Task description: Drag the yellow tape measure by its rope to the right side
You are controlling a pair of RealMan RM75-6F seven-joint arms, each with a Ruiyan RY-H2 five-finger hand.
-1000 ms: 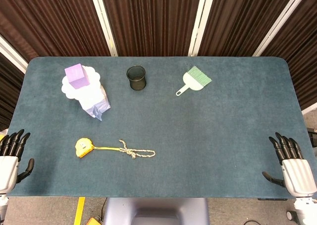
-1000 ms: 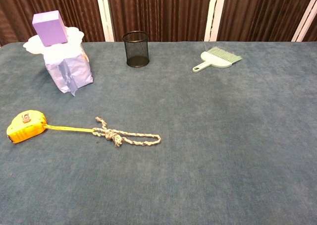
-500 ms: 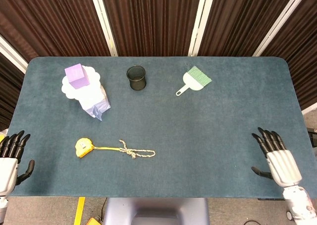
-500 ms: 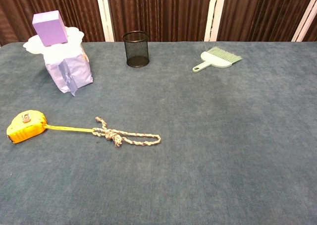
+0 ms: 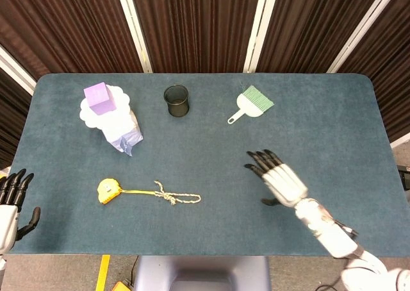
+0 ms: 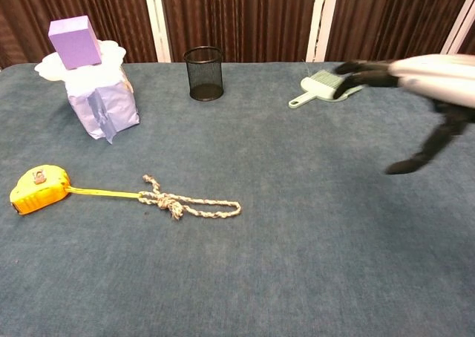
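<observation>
The yellow tape measure lies near the table's front left, its yellow tape running right to a knotted rope loop. My right hand hovers over the table's middle right with its fingers spread, holding nothing, well right of the rope's end. My left hand stays off the table's left front corner, fingers apart and empty; the chest view does not show it.
A purple block sits on a white and lavender bag at the back left. A black mesh cup stands at the back centre. A green hand brush lies at the back right.
My right hand has swept from the table's right front corner leftward and inward over the table, entering the chest view. My left hand has hardly moved. Tape measure and rope have not moved.
</observation>
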